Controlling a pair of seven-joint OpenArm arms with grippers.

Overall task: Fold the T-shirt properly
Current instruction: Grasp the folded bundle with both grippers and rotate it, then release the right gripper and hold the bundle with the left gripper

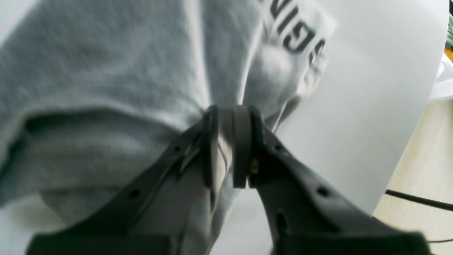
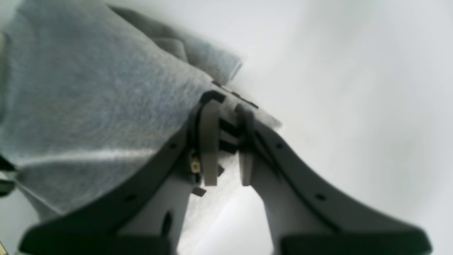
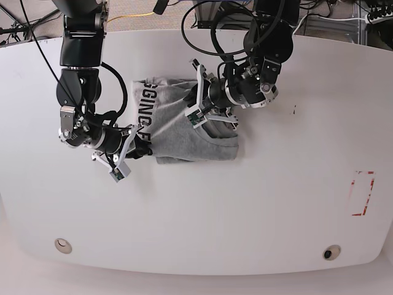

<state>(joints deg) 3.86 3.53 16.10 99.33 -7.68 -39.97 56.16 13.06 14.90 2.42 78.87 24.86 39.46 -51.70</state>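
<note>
The light grey T-shirt [image 3: 190, 138] hangs bunched and partly folded over the middle of the white table [image 3: 276, 203], with black lettering [image 3: 149, 107] along its left side. My left gripper [image 3: 195, 115] is over the shirt's upper middle. In the left wrist view it [image 1: 229, 113] is shut on a pinched ridge of grey cloth [image 1: 106, 71]. My right gripper [image 3: 147, 149] is at the shirt's lower left corner. In the right wrist view it [image 2: 226, 106] has its pads closed on a thin printed edge of the shirt [image 2: 88, 99].
A red rectangle outline [image 3: 362, 193] is marked near the table's right edge. Two round fittings [image 3: 62, 245] [image 3: 331, 252] sit near the front edge. Cables and stands crowd the back. In the left wrist view a black cable [image 1: 417, 199] lies on the floor beyond the table's edge.
</note>
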